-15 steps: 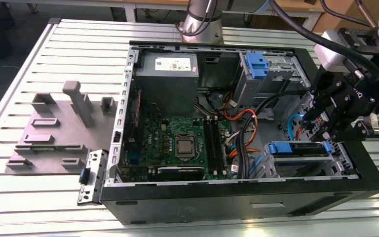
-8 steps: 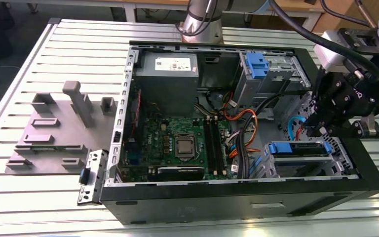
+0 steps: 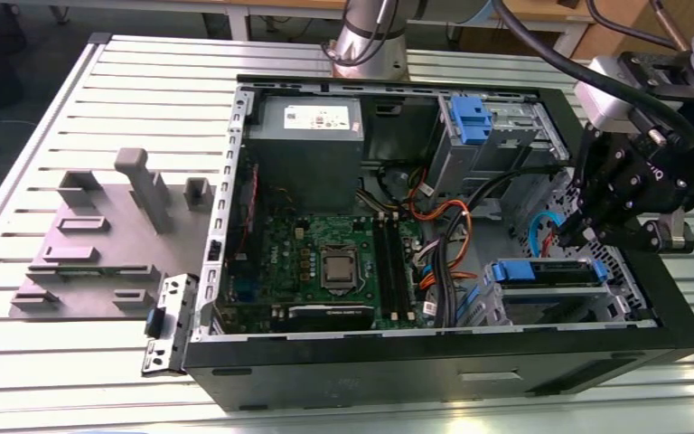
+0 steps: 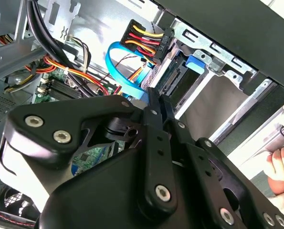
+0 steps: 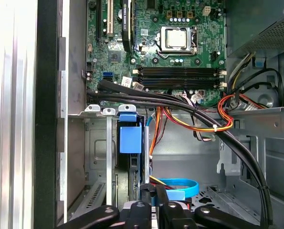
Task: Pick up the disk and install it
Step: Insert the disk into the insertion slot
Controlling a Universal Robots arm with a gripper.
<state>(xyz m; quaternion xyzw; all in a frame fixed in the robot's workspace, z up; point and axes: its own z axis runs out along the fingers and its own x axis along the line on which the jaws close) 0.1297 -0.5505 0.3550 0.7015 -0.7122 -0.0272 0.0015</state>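
Gripper (image 3: 582, 226) fingers together, empty, above one disk (image 3: 548, 273) seated in bay.

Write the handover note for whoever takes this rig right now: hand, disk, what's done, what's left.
Hand: shut, holding nothing, inside the open computer case, just above the drive bay at the exterior view's right.
Disk: sitting in that bay, its blue bracket showing.
Done: the disk is off the table and in the bay.
Left: confirm it is fully seated; the pictures cannot settle that.
Note: a person's fingers are close beside the case.
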